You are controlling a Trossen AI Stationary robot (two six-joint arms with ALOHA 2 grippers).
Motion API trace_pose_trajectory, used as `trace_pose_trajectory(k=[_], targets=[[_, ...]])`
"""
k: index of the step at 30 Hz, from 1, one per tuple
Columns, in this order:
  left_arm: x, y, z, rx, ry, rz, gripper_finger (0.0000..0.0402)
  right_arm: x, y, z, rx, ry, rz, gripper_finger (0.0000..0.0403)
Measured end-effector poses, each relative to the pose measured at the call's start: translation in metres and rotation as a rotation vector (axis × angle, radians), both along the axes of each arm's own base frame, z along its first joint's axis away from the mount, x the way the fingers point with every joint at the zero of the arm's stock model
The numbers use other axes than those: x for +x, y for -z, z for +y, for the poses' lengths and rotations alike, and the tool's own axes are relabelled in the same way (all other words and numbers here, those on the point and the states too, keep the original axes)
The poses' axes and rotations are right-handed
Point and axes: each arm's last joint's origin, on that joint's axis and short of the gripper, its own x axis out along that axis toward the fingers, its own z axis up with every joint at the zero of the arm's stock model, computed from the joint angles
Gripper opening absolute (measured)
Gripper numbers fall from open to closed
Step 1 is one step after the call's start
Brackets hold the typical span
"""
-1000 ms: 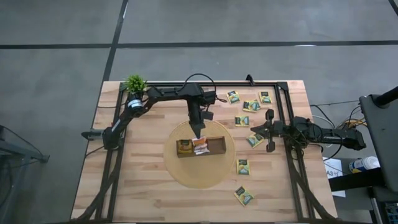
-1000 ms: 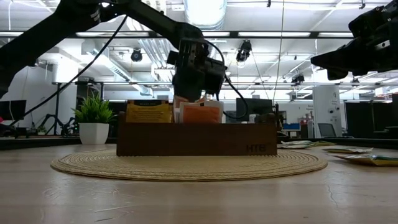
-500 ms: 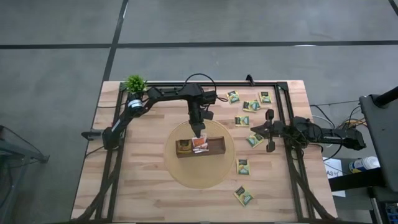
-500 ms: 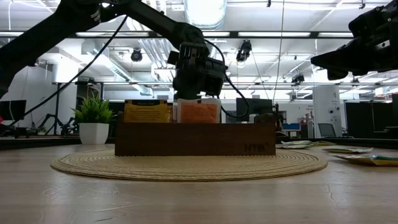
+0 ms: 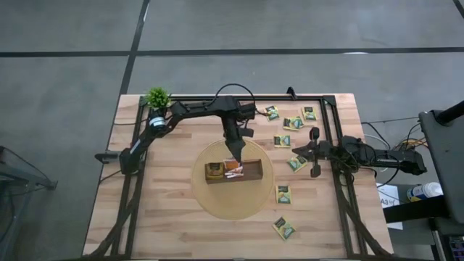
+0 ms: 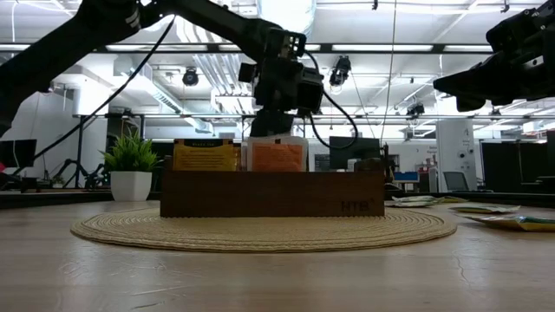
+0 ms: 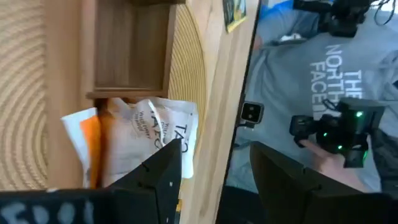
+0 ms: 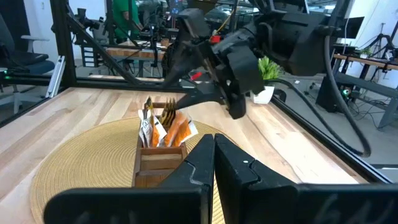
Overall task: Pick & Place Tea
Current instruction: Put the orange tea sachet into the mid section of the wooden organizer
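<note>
The brown wooden tray (image 5: 254,170) stands on a round woven mat (image 5: 217,199) at the table's middle. Tea sachets stand upright in it: dark-and-yellow ones (image 5: 214,171) in the left compartment, orange-and-white ones (image 6: 276,156) in the middle. My left gripper (image 5: 235,154) hangs open just above the orange-and-white sachets (image 7: 149,134), with nothing between its fingers. Several more tea sachets (image 5: 292,123) lie flat on the table at the right. My right gripper (image 5: 296,151) waits shut above the table, right of the tray.
A small potted plant (image 5: 157,97) stands at the far left corner. Loose sachets also lie near the mat's right rim (image 5: 283,193) and toward the near edge (image 5: 284,228). A person in a grey shirt (image 7: 323,74) shows beyond the table's edge.
My left gripper has opened and let go of an orange-and-white sachet, then risen a little. The sachet, tilted between the fingers before, has dropped into the tray's middle compartment and stands upright.
</note>
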Motion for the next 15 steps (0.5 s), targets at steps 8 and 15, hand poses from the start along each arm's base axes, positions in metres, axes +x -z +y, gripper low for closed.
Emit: trace_pose_trajectory(k=[8,15], targets=[[0.0,-0.008,0.004,0.429,-0.019,0.142,0.0181,0.0,0.0,0.0,0.0,0.0,0.0,0.0009],[-0.006,-0.023,0.014,0.8,-0.015,0.262,0.0181,0.0,0.0,0.0,0.0,0.0,0.0,0.0009]])
